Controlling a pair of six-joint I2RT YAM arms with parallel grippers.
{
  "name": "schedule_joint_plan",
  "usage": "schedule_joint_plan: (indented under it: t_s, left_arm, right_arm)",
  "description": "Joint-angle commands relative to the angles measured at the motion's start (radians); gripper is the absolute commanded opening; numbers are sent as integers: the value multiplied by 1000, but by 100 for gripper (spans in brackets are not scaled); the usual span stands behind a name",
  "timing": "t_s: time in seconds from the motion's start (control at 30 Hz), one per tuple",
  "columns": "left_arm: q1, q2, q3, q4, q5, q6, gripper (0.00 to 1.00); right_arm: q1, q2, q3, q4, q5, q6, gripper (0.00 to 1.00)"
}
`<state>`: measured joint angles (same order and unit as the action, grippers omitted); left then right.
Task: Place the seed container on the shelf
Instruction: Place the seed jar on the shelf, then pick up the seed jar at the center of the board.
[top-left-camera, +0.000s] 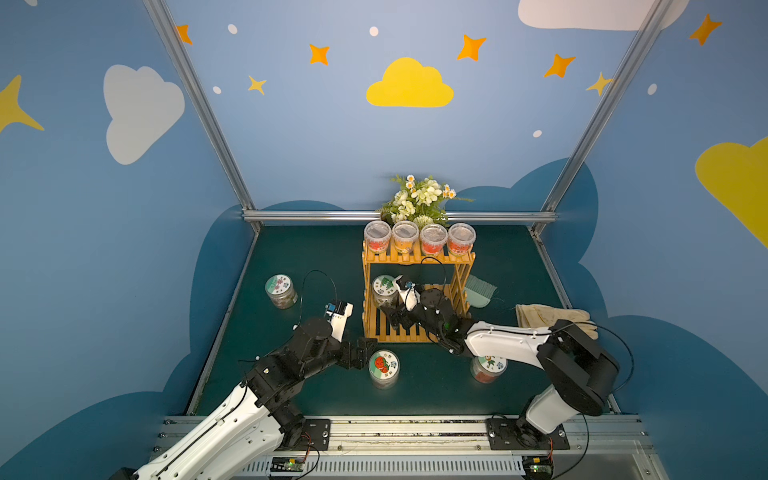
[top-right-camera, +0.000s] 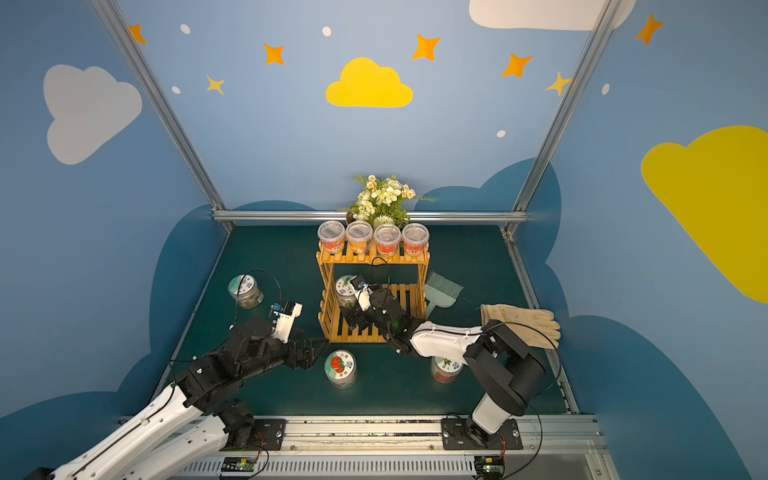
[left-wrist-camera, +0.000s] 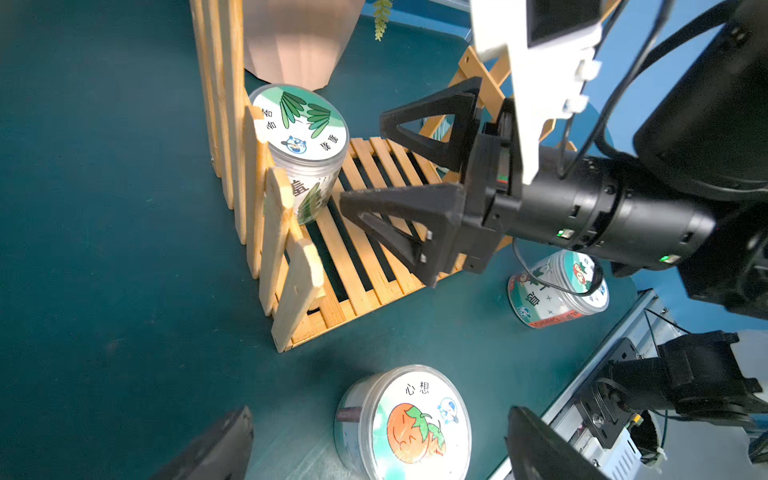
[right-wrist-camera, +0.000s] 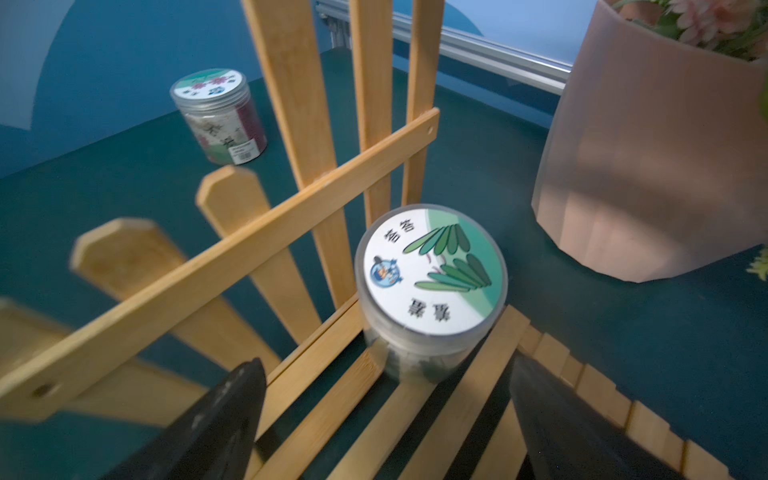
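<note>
The seed container (top-left-camera: 384, 286) (top-right-camera: 345, 286), a clear jar with a green-leaf lid, stands upright on the lower tier of the orange-yellow slatted shelf (top-left-camera: 417, 259) (top-right-camera: 372, 259), in its back left corner. The right wrist view shows the container (right-wrist-camera: 430, 270) resting on the slats, apart from both fingers. My right gripper (top-left-camera: 394, 311) (left-wrist-camera: 363, 160) (right-wrist-camera: 386, 386) reaches into the lower tier just in front of the jar, open and holding nothing. My left gripper (top-left-camera: 365, 353) (left-wrist-camera: 380, 436) is open on the mat left of a tomato-lid jar (top-left-camera: 383, 365) (left-wrist-camera: 411, 419), not gripping it.
Several lidded cups (top-left-camera: 419, 237) line the shelf's top tier, with a flower pot (top-left-camera: 419, 199) behind. On the mat are a flower-lid jar (top-left-camera: 281, 289), another jar (top-left-camera: 488, 368) under my right arm, a green brush (top-left-camera: 480, 291) and beige gloves (top-left-camera: 548, 316).
</note>
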<state>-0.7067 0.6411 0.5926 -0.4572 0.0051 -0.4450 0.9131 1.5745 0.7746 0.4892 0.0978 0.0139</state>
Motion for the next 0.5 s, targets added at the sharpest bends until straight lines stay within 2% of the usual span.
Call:
schedule_joint_plan:
  t_s: [0.0, 0.17, 0.27, 0.33, 0.47]
  left_arm:
    - [4, -7, 23, -13, 60, 39, 99]
    - [-2, 17, -2, -3, 160, 36, 94]
    - [-36, 49, -13, -10, 167, 13, 94]
    - [-99, 69, -20, -17, 122, 13, 96]
    - [-303, 127, -31, 0, -90, 58, 100]
  right_arm:
    - [11, -117, -15, -198, -64, -10, 98]
    - [47, -273, -95, -301, -66, 2, 97]
    - [67, -356, -164, -338, -73, 10, 95]
    - [78, -402, -189, -384, -67, 19, 95]
    - [94, -502, -246, -416, -75, 43, 96]
